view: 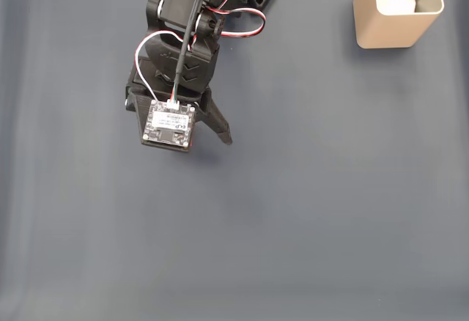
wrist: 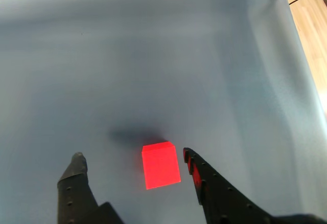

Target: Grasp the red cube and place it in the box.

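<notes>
In the wrist view the red cube [wrist: 161, 165] lies on the dark blue-grey mat, between my two black fingers. My gripper [wrist: 132, 155] is open around it; the cube sits nearer the right finger [wrist: 204, 180] and a gap separates it from the left finger [wrist: 76, 175]. In the fixed view my arm [view: 187, 57] reaches down from the top edge, and its wrist camera board [view: 170, 124] hides the cube. The beige box [view: 381, 31] stands at the top right corner, far from the gripper, with something white inside.
The mat [view: 308, 211] covers the whole table in the fixed view. In the wrist view its far edge meets a wooden floor [wrist: 311, 24] at the right.
</notes>
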`<state>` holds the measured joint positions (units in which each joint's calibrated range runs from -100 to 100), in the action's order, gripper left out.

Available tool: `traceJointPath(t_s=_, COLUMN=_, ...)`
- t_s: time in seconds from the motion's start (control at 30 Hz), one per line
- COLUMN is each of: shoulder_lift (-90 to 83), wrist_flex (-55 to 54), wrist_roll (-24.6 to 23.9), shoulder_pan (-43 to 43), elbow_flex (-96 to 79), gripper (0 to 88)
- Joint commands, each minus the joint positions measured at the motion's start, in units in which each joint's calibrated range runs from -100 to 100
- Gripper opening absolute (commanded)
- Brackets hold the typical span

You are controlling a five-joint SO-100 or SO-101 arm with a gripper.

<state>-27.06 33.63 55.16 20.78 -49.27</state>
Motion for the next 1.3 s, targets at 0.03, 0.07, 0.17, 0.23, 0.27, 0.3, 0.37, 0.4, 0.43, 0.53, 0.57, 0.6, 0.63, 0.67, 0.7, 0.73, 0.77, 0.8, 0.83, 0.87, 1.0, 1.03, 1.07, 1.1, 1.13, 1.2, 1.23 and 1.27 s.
traceJointPath(t_s=0.03, shoulder_lift=0.19, wrist_flex=-1.91, wrist_roll=-0.29, shoulder_pan=0.77, elbow_flex=-0.50, gripper=45.0)
traceJointPath(t_s=0.07, shoulder_lift=0.19, wrist_flex=-2.40, wrist_roll=-0.24, shoulder_pan=0.91, elbow_flex=-0.96, gripper=45.0)
traceJointPath(t_s=0.17, shoulder_lift=0.10, wrist_flex=-3.22, wrist_roll=-0.10, shoulder_pan=1.26, elbow_flex=-2.05, gripper=45.0)
traceJointPath(t_s=0.23, shoulder_lift=-0.16, wrist_flex=-3.64, wrist_roll=-0.10, shoulder_pan=1.48, elbow_flex=-2.96, gripper=45.1)
traceJointPath(t_s=0.27, shoulder_lift=-0.24, wrist_flex=-3.64, wrist_roll=-0.10, shoulder_pan=1.55, elbow_flex=-3.33, gripper=45.1)
traceJointPath(t_s=0.3, shoulder_lift=-0.67, wrist_flex=-3.64, wrist_roll=-0.15, shoulder_pan=1.62, elbow_flex=-3.96, gripper=45.1)
traceJointPath(t_s=0.37, shoulder_lift=-1.11, wrist_flex=-3.64, wrist_roll=-0.29, shoulder_pan=1.62, elbow_flex=-4.51, gripper=45.1)
traceJointPath(t_s=0.4, shoulder_lift=-1.37, wrist_flex=-3.72, wrist_roll=-0.39, shoulder_pan=1.62, elbow_flex=-4.79, gripper=45.1)
traceJointPath(t_s=0.43, shoulder_lift=-1.45, wrist_flex=-3.80, wrist_roll=-0.49, shoulder_pan=1.62, elbow_flex=-4.97, gripper=45.1)
traceJointPath(t_s=0.53, shoulder_lift=-2.23, wrist_flex=-4.05, wrist_roll=-0.68, shoulder_pan=1.55, elbow_flex=-6.06, gripper=45.2)
traceJointPath(t_s=0.57, shoulder_lift=-2.67, wrist_flex=-4.29, wrist_roll=-0.68, shoulder_pan=1.55, elbow_flex=-6.61, gripper=45.3)
traceJointPath(t_s=0.6, shoulder_lift=-2.93, wrist_flex=-4.46, wrist_roll=-0.68, shoulder_pan=1.55, elbow_flex=-7.06, gripper=45.3)
traceJointPath(t_s=0.63, shoulder_lift=-3.18, wrist_flex=-4.46, wrist_roll=-0.68, shoulder_pan=1.55, elbow_flex=-7.43, gripper=45.4)
traceJointPath(t_s=0.67, shoulder_lift=-3.44, wrist_flex=-4.70, wrist_roll=-0.78, shoulder_pan=1.55, elbow_flex=-7.79, gripper=45.4)
traceJointPath(t_s=0.7, shoulder_lift=-3.62, wrist_flex=-4.87, wrist_roll=-0.78, shoulder_pan=1.55, elbow_flex=-8.07, gripper=45.5)
traceJointPath(t_s=0.73, shoulder_lift=-3.79, wrist_flex=-4.87, wrist_roll=-0.83, shoulder_pan=1.55, elbow_flex=-8.25, gripper=45.5)
traceJointPath(t_s=0.77, shoulder_lift=-3.96, wrist_flex=-5.11, wrist_roll=-0.83, shoulder_pan=1.55, elbow_flex=-8.61, gripper=45.6)
traceJointPath(t_s=0.8, shoulder_lift=-4.14, wrist_flex=-5.36, wrist_roll=-0.83, shoulder_pan=1.48, elbow_flex=-8.89, gripper=45.6)
traceJointPath(t_s=0.83, shoulder_lift=-4.31, wrist_flex=-5.69, wrist_roll=-0.83, shoulder_pan=1.48, elbow_flex=-9.25, gripper=45.6)
traceJointPath(t_s=0.87, shoulder_lift=-4.40, wrist_flex=-5.93, wrist_roll=-0.88, shoulder_pan=1.48, elbow_flex=-9.53, gripper=45.6)
traceJointPath(t_s=1.0, shoulder_lift=-4.14, wrist_flex=-7.00, wrist_roll=-1.03, shoulder_pan=1.26, elbow_flex=-9.89, gripper=45.7)
traceJointPath(t_s=1.03, shoulder_lift=-3.96, wrist_flex=-7.33, wrist_roll=-1.07, shoulder_pan=1.19, elbow_flex=-9.89, gripper=45.8)
traceJointPath(t_s=1.07, shoulder_lift=-3.70, wrist_flex=-7.49, wrist_roll=-1.12, shoulder_pan=1.12, elbow_flex=-9.71, gripper=45.8)
traceJointPath(t_s=1.1, shoulder_lift=-3.44, wrist_flex=-7.49, wrist_roll=-1.17, shoulder_pan=1.05, elbow_flex=-9.43, gripper=45.9)
traceJointPath(t_s=1.13, shoulder_lift=-3.10, wrist_flex=-8.15, wrist_roll=-1.22, shoulder_pan=0.91, elbow_flex=-9.34, gripper=45.9)
traceJointPath(t_s=1.2, shoulder_lift=-2.84, wrist_flex=-8.23, wrist_roll=-1.22, shoulder_pan=0.91, elbow_flex=-9.16, gripper=45.9)
traceJointPath(t_s=1.23, shoulder_lift=-2.67, wrist_flex=-8.40, wrist_roll=-1.22, shoulder_pan=0.91, elbow_flex=-9.16, gripper=46.0)
traceJointPath(t_s=1.27, shoulder_lift=-2.58, wrist_flex=-8.48, wrist_roll=-1.22, shoulder_pan=0.91, elbow_flex=-9.16, gripper=46.0)
